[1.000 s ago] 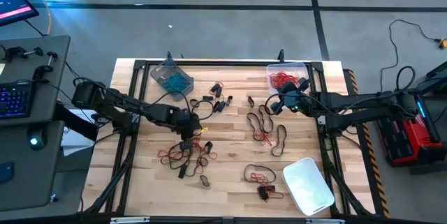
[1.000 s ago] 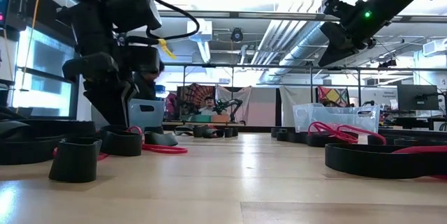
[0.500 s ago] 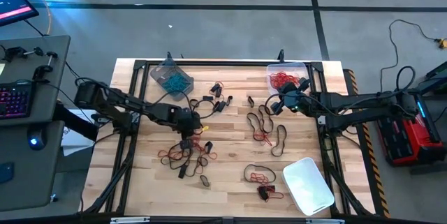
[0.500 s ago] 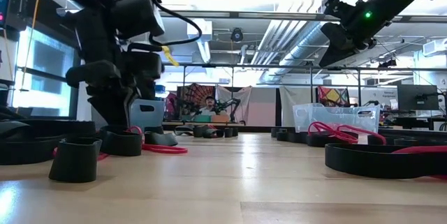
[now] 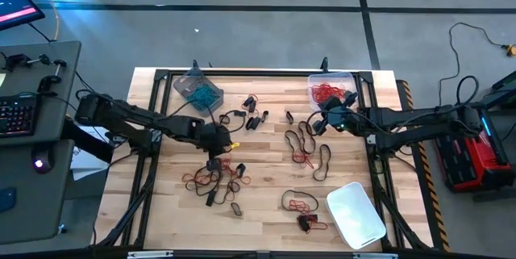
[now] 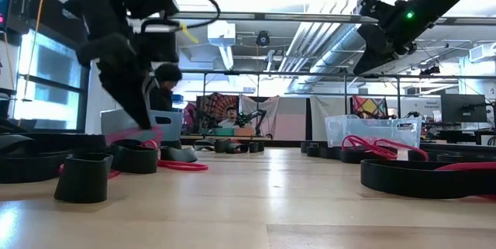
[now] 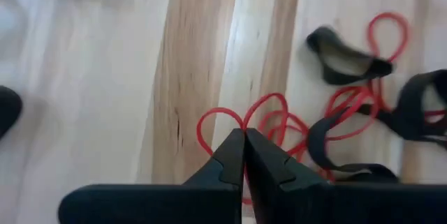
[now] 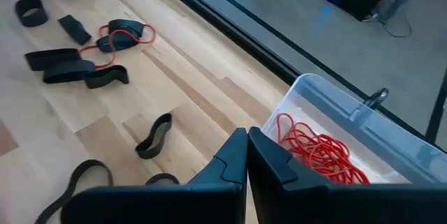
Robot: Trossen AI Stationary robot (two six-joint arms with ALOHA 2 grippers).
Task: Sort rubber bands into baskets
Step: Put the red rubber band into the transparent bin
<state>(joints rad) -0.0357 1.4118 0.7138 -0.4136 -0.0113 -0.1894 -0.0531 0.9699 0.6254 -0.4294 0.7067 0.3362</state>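
In the low view we see the left claw [image 6: 143, 117] smeared by motion, so we cannot make out its fingertips or whether the pinkish blur at them is a red rubber band. In the left wrist view its closed fingers cover the lower part of the red loop [image 7: 241, 119], and the black bands [image 7: 419, 105] at 3 o'clock run off the edge. From above, the small dark pieces [image 5: 235, 208] near 6 o'clock on the surface [image 5: 266, 219] are too small for us to identify. The whitish basket [image 5: 355, 215] is cut slightly by the arm frame.
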